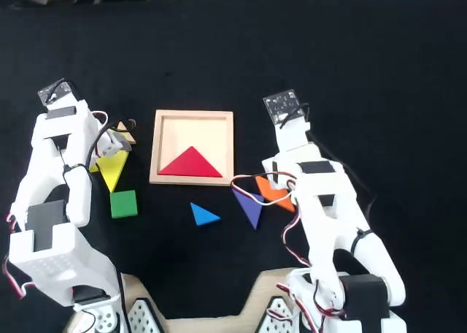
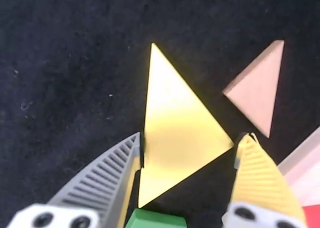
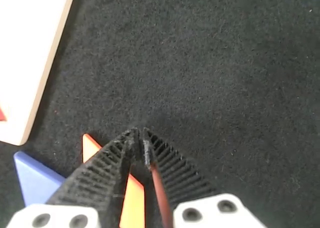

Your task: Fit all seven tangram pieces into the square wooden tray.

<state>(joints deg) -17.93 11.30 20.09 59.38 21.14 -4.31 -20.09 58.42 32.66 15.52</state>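
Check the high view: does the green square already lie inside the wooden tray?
No, the green square lies on the black cloth outside the wooden tray, which holds just the red triangle.

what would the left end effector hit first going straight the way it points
Most likely the yellow triangular piece, lying flat between the left end effector's open fingers; depth is unclear, so its tips might touch the black cloth first.
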